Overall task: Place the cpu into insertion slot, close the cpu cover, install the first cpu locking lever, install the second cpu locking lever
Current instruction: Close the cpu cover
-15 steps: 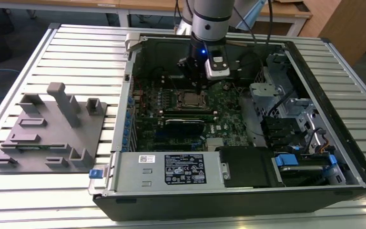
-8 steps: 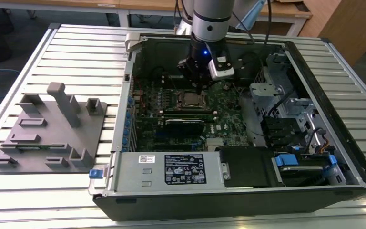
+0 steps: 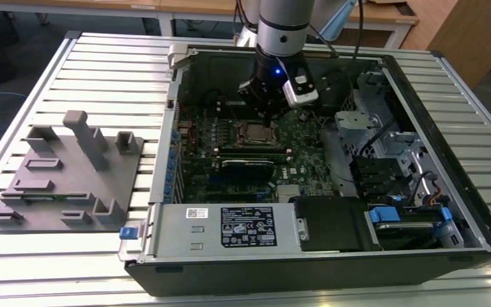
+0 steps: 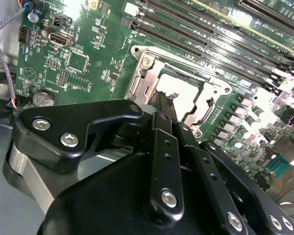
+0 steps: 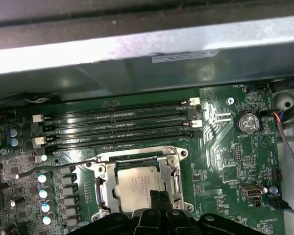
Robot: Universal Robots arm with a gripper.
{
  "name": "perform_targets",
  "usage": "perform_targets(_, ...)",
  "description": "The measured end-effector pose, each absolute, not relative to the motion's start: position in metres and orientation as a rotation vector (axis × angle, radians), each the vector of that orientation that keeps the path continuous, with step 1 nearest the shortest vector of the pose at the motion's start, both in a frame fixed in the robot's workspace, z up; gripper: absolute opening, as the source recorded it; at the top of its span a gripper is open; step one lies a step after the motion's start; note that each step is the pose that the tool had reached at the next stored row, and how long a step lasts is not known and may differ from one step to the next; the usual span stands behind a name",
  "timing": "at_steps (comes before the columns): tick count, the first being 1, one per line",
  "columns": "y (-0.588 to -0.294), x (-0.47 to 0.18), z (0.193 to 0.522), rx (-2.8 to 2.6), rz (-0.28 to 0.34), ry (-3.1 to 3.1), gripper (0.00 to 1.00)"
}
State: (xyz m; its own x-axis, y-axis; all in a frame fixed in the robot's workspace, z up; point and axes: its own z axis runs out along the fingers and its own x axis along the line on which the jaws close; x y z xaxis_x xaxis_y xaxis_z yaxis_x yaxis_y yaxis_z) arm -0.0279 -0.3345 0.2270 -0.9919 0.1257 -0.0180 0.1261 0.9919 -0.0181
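Counter [image 3: 100,70]: the slatted top you are working on carries everything.
Computer case [image 3: 314,275]: it lies open on the counter, and the insertion slot [image 3: 252,133] sits inside it.
Grey fixture [image 3: 66,185]: look well away from the insertion slot, outside the case, on the exterior view's left.
Circuit board [image 5: 225,156]: green, it surrounds the insertion slot.
Arm [image 3: 281,25]: it reaches down into the case directly above the insertion slot.
Memory slots [image 5: 117,125]: long and black, just beside the insertion slot.
Tool [image 5: 156,198]: your fingertips are pressed together with nothing between them, right over the insertion slot's edge.
Cpu cover [image 5: 177,181]: it lies flat on the insertion slot.
Cpu [image 5: 134,183]: seated in the insertion slot; you can see it through the cover's window.
Locking lever [image 5: 54,167]: a thin rod reaching outward from the insertion slot's corner.
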Motion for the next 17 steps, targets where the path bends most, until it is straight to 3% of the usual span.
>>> perform_targets(17,-0.3345,-0.0309,0.2247,0.144,-0.029,3.120,0.11)
